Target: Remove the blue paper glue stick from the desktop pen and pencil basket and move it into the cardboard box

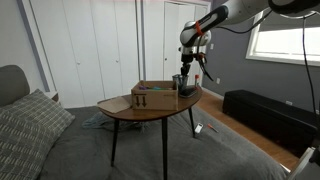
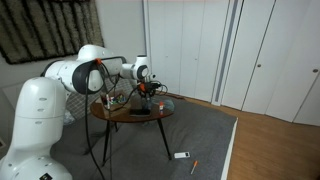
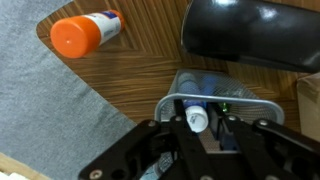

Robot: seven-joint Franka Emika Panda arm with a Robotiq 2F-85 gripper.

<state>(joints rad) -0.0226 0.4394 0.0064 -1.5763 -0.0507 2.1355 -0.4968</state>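
Observation:
In the wrist view the blue glue stick (image 3: 197,117) with a white cap stands in the wire mesh pen basket (image 3: 225,92), next to other pens. My gripper (image 3: 200,128) is down at the basket's mouth, and its fingers are closed in on either side of the stick's capped end. In an exterior view the gripper (image 1: 183,72) hangs just above the basket (image 1: 186,88) at the table's end. The open cardboard box (image 1: 153,97) stands right beside the basket, and its corner shows in the wrist view (image 3: 311,108).
The round wooden table (image 1: 150,111) stands on thin legs over grey carpet, also seen in an exterior view (image 2: 130,113). An orange-capped white glue bottle (image 3: 85,33) stands on the tabletop. A large black object (image 3: 250,30) sits beside the basket. A couch and a black bench flank the table.

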